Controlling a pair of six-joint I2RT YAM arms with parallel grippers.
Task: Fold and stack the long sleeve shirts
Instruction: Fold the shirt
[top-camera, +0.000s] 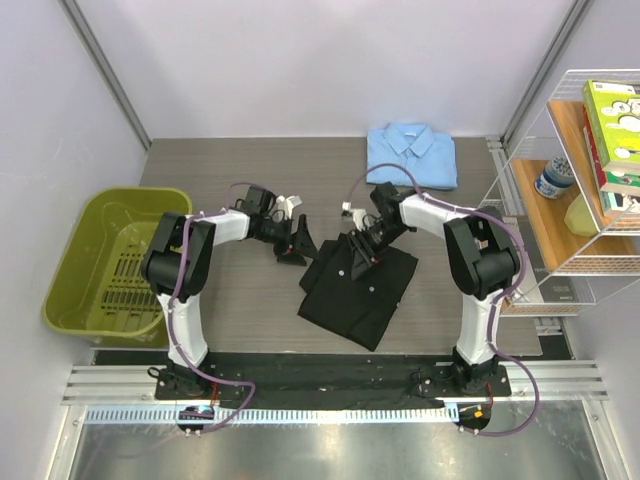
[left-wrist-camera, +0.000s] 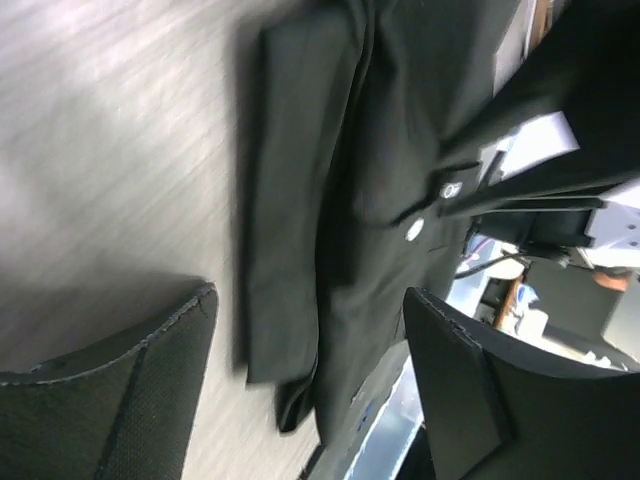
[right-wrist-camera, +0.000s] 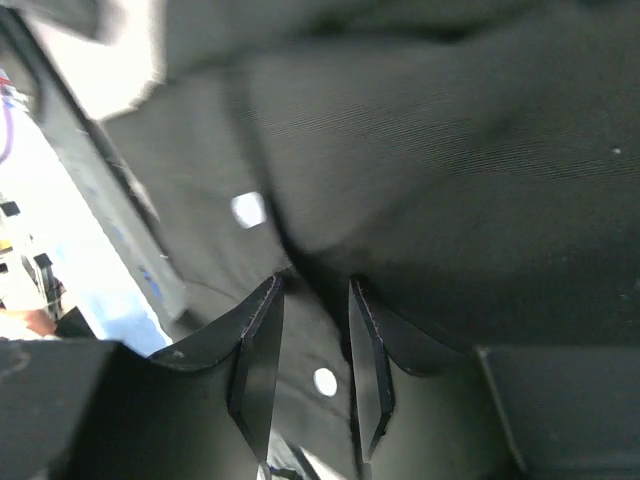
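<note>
We see the plain black collared button-front shirt (top-camera: 358, 290) lying partly folded and skewed at the middle of the grey wood-grain table (top-camera: 250, 320). The light blue collared cloth shirt (top-camera: 411, 155) sits at 1 o'clock from it, well apart and already folded square near the far edge. We therefore judge it to be the base of the stack and the black one the shirt in hand.

The right gripper (top-camera: 362, 247) is down on the black shirt's button front. Its fingers (right-wrist-camera: 258, 360) stand narrow with a ridge of black cloth at their tips, but we cannot tell whether they pinch it. We think it is placed there to hold or draw the cloth.

The left gripper (top-camera: 296, 243) hovers just off the shirt's 10 o'clock corner, over bare table beside the cloth's edge. Its fingers (left-wrist-camera: 110, 400) are wide and hold nothing, likely positioned to take that side.

The olive-green plastic bin (top-camera: 70, 270) stands at 9 o'clock, well apart.
</note>
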